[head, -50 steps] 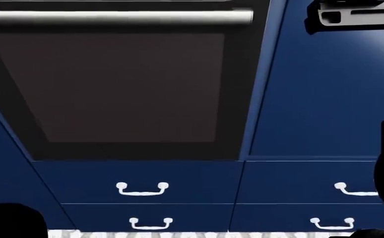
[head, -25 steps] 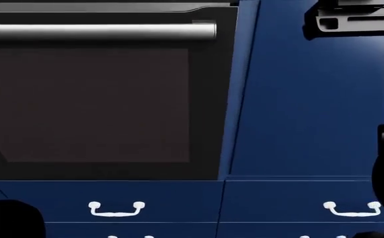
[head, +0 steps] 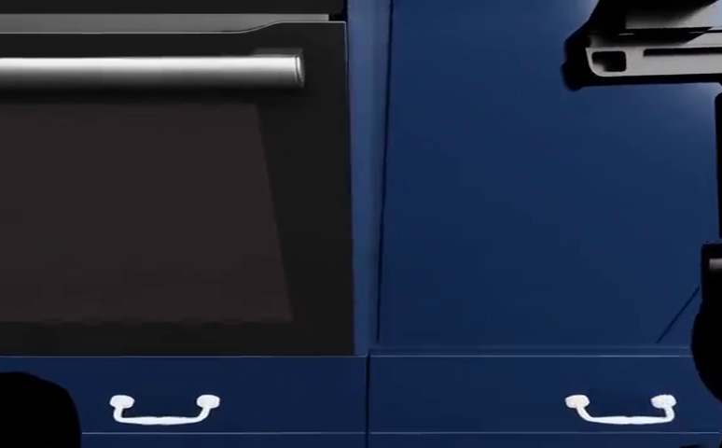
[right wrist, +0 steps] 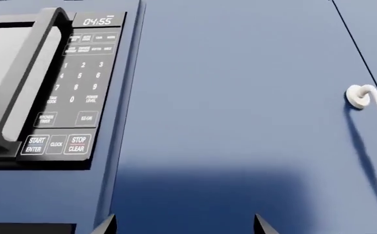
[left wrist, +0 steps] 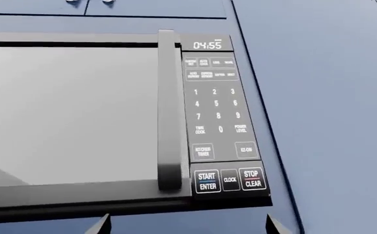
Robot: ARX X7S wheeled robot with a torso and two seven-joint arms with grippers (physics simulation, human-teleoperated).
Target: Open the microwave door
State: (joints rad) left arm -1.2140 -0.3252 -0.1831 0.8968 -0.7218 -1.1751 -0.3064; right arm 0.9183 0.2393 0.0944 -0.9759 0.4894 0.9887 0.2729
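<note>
I've swung right: the oven (head: 149, 187) has slid leftward in my head view. The microwave door (left wrist: 71, 117) sits shut, its handle (left wrist: 169, 112) off ahead of my left end effector (left wrist: 185, 225), tips apart. My right end effector (right wrist: 182, 223) is spread too, so reaching comes next.

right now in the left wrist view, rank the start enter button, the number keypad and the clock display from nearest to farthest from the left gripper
1. White START ENTER button, at the black control panel's near end, just beyond the left gripper.
2. Number keypad, mid-panel.
3. White 04:55 clock display, at the panel's far end.
</note>
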